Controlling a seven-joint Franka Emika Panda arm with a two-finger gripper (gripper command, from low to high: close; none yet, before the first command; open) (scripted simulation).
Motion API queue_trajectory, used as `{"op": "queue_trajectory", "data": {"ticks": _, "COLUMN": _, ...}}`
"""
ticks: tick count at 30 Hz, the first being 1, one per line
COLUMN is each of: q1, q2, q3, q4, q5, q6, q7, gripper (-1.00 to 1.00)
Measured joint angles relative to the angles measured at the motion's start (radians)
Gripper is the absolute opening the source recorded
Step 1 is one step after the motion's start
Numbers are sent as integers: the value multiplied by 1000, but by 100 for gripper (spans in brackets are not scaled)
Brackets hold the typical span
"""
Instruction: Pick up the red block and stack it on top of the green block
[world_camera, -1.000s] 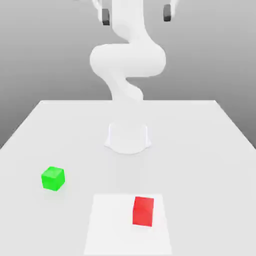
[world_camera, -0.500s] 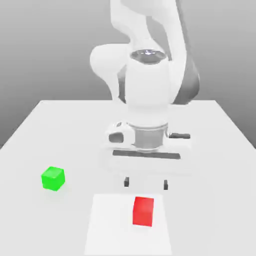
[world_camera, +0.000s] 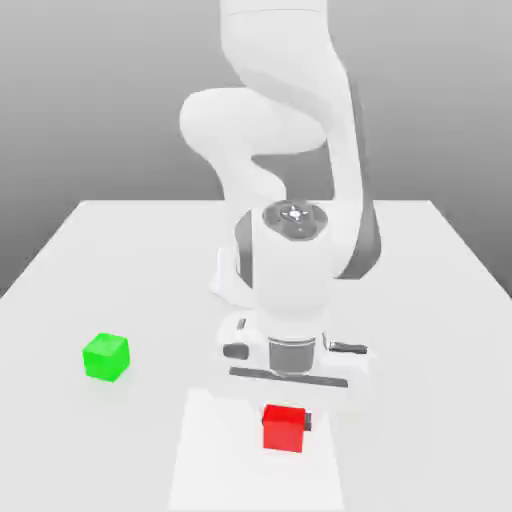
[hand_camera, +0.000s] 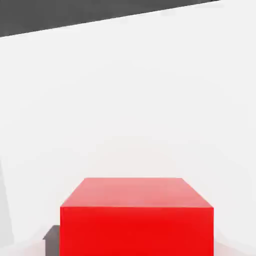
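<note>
- Red block (world_camera: 284, 430): located between the 2 fingers of the gripper (world_camera: 287, 422), low down under the hand housing (world_camera: 300, 385).
- Fingers: closed in on the red block, parted only by the block's own width. The grip is on 2 opposite sides of the block, and the block is what they have hold of.
- Fingertip, exterior view: 1 dark fingertip (world_camera: 308, 422) sits against the red block, at its side toward the exterior view's right. On the opposite side, a thin sliver of the other is visible at the block's edge.
- Fingertip, hand view: 1 dark grey fingertip is seen right beside the red block, partly covered by it.
- Attitude of the red block: upright, top face about level. The front part of the block projects past the fingers toward the exterior camera.
- Support: the white square (world_camera: 225, 465) lies below the red block and extends around it. Whether the block's underside touches the square cannot be told.
- Green block (world_camera: 106, 357): on the table (world_camera: 430, 350), well apart from the red block, toward the exterior view's left and farther back from that camera. It is turned at an angle, with 2 side faces and the top showing.
- Arm (world_camera: 290, 260): above the red block, reaching forward and down to it, the hand pointing downward.
- Arm base (world_camera: 233, 285): on the table, behind the red block as the exterior view shows it, partly hidden by the arm.
</note>
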Motion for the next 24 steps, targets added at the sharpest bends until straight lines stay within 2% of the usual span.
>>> {"op": "queue_trajectory", "data": {"ticks": 4, "q1": -7, "q2": -139, "q3": 12, "q4": -21, "q5": 27, "q6": -118, "q7": -20, "gripper": -100}}
{"op": "queue_trajectory", "data": {"ticks": 6, "q1": -60, "q2": -186, "q3": -11, "q4": -33, "q5": 8, "q6": -150, "q7": -73, "gripper": -100}}
{"op": "queue_trajectory", "data": {"ticks": 13, "q1": -207, "q2": -307, "q3": -134, "q4": -81, "q5": -84, "q6": -207, "q7": -340, "gripper": -100}}
{"op": "queue_trajectory", "data": {"ticks": 24, "q1": -392, "q2": -445, "q3": -392, "q4": -169, "q5": -190, "q6": -258, "q7": -800, "gripper": -100}}
